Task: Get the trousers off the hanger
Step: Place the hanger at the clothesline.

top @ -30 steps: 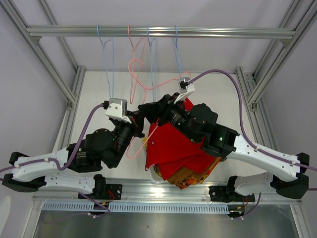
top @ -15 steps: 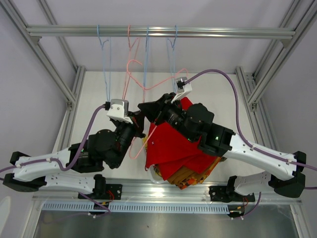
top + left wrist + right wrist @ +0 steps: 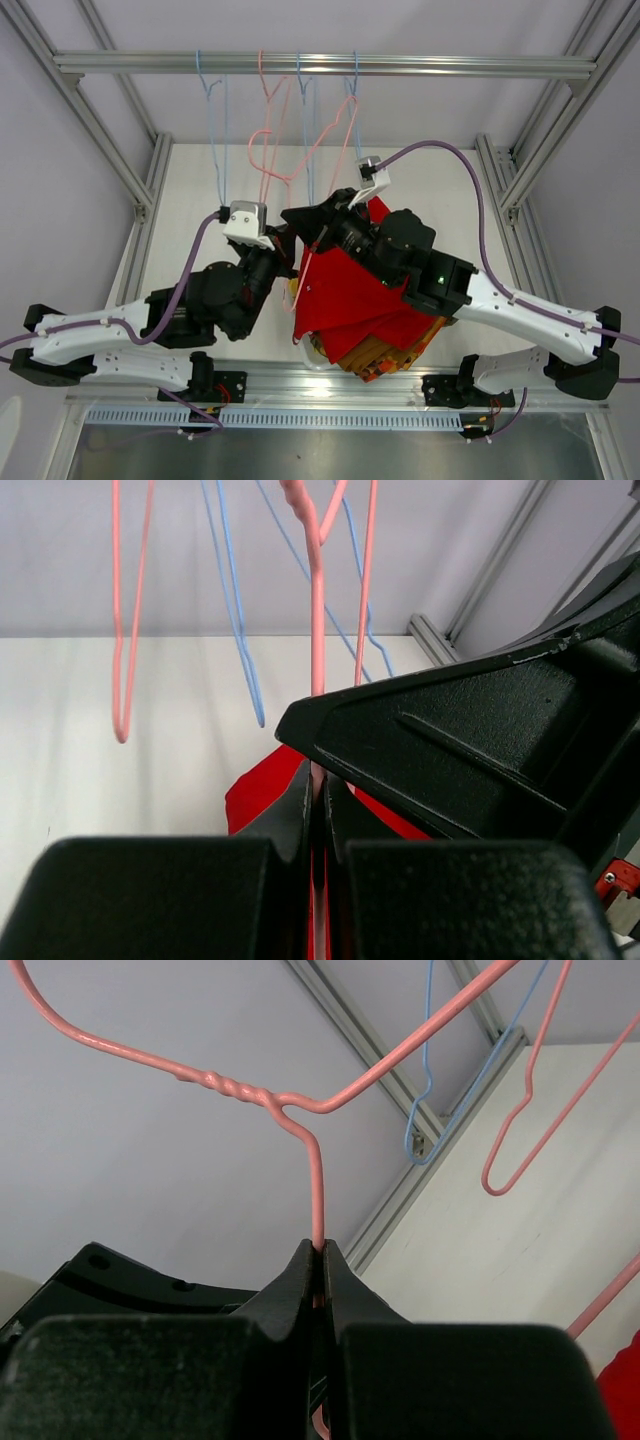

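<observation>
The red trousers (image 3: 345, 300) lie on the pile (image 3: 385, 358) at the near middle of the table (image 3: 200, 190). The right tool (image 3: 320, 1260) has just closed on the pink hanger (image 3: 315, 1175). The left tool (image 3: 318, 798) is also shut on this wire, so I judge the hanger nearly free. The right arm (image 3: 500, 300) hides whether any cloth still hangs on it.

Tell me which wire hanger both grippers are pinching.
The pink hanger with the twisted neck: its wire is clamped by the right gripper and the left gripper. The other pink hanger and the blue hangers hang untouched.
</observation>
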Robot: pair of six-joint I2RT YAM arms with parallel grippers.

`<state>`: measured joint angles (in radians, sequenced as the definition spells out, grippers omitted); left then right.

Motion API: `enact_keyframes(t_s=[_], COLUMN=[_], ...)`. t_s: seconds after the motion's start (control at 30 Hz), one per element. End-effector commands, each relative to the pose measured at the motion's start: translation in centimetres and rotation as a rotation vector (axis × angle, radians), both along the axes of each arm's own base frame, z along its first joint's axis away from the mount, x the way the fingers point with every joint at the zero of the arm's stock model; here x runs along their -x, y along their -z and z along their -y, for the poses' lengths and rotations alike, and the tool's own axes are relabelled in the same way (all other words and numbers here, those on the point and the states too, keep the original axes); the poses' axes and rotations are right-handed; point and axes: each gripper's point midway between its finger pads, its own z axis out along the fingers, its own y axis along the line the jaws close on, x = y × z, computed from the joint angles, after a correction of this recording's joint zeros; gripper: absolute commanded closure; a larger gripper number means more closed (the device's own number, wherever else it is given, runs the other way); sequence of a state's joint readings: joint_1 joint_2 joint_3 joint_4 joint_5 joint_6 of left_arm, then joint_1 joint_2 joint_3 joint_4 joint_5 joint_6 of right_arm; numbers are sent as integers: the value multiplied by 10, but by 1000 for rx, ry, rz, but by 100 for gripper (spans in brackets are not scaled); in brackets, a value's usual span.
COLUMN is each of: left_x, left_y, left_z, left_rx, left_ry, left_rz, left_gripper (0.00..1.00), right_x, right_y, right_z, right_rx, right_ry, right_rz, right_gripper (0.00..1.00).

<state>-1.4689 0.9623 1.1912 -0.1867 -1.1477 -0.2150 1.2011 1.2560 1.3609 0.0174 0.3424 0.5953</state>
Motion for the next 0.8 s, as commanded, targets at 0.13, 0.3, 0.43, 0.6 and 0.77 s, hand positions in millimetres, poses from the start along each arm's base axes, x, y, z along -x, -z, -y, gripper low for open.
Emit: enact_keyframes(t_s=[0.13, 0.3, 0.43, 0.6, 0.77], left_x=[5, 9, 11, 12, 14], left_y=[-11, -16, -19, -21, -22], left_z=[-2, -17, -28, -41, -51], left_rx=[35, 51, 42, 41, 53], left_ry=[47, 69, 85, 88, 99], left_rz=[3, 2, 13, 17, 24], left_gripper=[99, 96, 96, 89, 70], right_x=[5, 8, 10, 7, -2], right_y=[-28, -30, -39, -37, -30], right_z=[30, 49, 76, 103, 127], right_rx=[-73, -46, -63, -27, 21], right_ry=[24, 28, 36, 79, 142], right_rz=[15, 20, 38, 43, 44], right_gripper=[100, 100, 100, 100, 100])
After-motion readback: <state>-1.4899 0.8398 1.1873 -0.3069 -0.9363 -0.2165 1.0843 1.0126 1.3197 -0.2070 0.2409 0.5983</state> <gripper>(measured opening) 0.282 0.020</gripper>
